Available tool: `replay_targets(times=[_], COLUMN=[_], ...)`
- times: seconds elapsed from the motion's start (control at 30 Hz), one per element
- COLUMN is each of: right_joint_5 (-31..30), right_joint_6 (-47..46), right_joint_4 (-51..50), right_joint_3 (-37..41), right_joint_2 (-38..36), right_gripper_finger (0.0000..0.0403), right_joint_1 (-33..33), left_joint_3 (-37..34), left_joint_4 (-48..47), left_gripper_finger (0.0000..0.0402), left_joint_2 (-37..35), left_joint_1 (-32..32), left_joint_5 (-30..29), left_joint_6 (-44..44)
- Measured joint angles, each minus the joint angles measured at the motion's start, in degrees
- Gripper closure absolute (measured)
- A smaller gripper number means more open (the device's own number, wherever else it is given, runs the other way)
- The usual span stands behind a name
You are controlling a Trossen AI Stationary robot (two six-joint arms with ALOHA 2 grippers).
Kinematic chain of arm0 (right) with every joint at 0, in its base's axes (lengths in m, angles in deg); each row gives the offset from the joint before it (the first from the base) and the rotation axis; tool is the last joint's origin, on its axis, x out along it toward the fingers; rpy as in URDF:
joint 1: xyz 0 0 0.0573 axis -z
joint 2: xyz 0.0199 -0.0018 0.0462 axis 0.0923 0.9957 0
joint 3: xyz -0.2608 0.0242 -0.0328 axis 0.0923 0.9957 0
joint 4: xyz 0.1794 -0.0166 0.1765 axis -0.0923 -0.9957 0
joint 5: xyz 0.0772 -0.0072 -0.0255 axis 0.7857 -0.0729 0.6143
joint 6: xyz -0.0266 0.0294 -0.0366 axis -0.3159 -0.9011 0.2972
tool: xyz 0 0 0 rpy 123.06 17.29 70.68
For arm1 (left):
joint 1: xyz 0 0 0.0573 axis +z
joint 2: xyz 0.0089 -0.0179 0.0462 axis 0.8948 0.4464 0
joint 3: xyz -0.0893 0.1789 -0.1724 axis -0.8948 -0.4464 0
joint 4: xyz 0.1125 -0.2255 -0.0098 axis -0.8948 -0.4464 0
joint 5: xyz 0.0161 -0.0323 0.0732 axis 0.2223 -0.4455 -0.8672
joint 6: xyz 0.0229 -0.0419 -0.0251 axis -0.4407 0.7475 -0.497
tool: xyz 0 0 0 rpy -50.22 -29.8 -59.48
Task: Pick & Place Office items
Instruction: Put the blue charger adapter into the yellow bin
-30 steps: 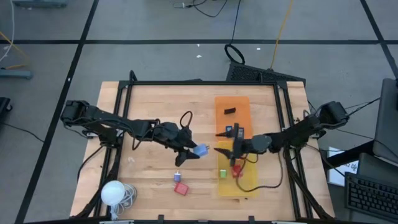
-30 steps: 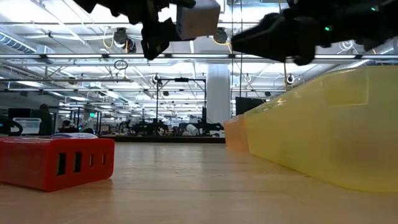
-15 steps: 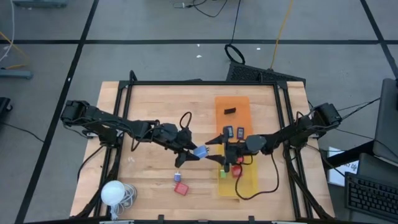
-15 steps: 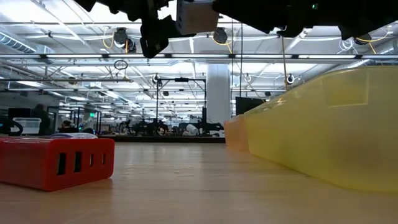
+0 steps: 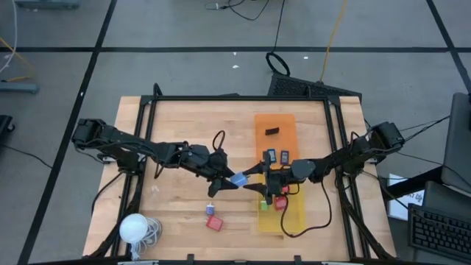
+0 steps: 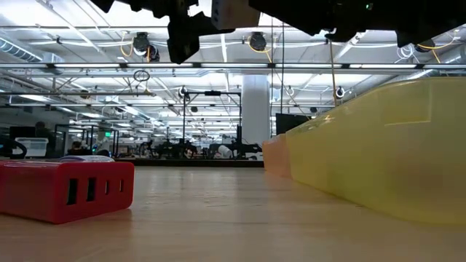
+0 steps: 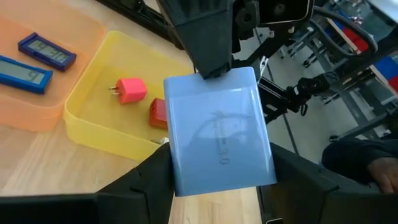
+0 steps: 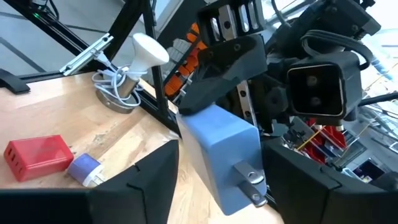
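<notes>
Light-blue block (image 5: pixel 238 179) held above the middle of the wooden table (image 5: pixel 184 132), between the two arms. Left gripper (image 5: pixel 227 180) is clamped on the block; right gripper (image 5: pixel 250 174) meets it from the opposite side, its fingers set around the block's far end, though firm contact cannot be told. Yellow tray (image 5: pixel 294 213) just beside holds a red piece (image 5: pixel 280 202) and a green piece (image 5: pixel 263 205); the orange tray (image 5: pixel 274 121) adjoins it.
</notes>
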Motion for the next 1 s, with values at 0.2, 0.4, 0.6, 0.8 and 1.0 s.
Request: replay_targets(times=[0.2,0.4,0.6,0.8,1.0], right_joint_5=[0.2,3.6,3.7,2.6,4.6], right_joint_6=[0.0,-0.3,-0.7,-5.8,-8.6], right_joint_4=[-0.4,-2.0,-3.6,-3.5,-3.7], right_joint_3=[0.0,0.1,0.1,0.0,0.0], right_joint_2=[0.0,0.0,0.0,0.0,0.0], right_gripper_finger=[0.0219,0.0252,0.0270,0.0275,0.0275], right_joint_1=[0.3,0.6,0.8,1.1,1.5], left_joint_3=[0.0,0.0,-0.1,0.0,0.0], left_joint_4=[1.9,7.1,6.4,7.5,6.6], left_gripper_finger=[0.0160,0.0183,0.0177,0.0102,0.0056], left_joint_2=[1.4,5.6,6.0,5.6,3.6], left_joint_1=[-0.3,0.3,1.4,4.2,8.4], left_joint_5=[0.0,5.5,7.3,9.1,15.9], left_joint_6=[1.2,3.0,2.3,-2.1,-2.5])
